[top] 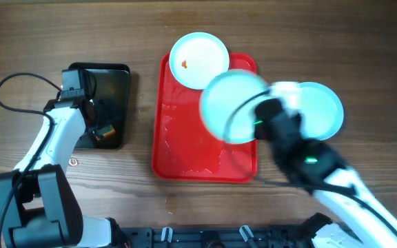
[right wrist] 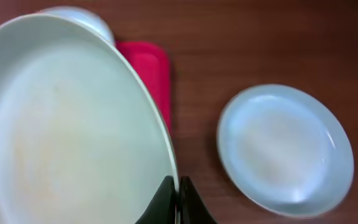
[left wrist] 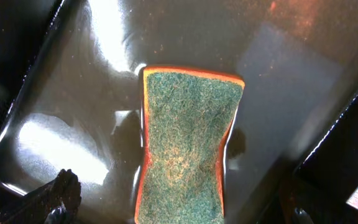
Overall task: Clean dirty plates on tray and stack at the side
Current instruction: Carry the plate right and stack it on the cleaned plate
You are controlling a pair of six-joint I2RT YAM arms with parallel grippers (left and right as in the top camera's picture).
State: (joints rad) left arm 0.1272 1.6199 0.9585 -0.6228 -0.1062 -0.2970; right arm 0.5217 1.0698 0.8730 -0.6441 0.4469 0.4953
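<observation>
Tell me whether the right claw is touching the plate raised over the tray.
Touching. The right wrist view shows the right claw pinching the rim of the plate between its fingers.

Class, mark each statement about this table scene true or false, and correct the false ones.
1. The right end effector grips a plate by its rim. True.
2. The sponge lies on the red tray. False: it lies in the black tray.
3. One plate, the table plate, rests on the wood to the right of the red tray. True.
4. No plate shows any food. False: the far plate, at the red tray's far end, carries an orange speck.
5. The left end effector is shut on the sponge. False: it is open, fingers clear of the sponge.
</observation>
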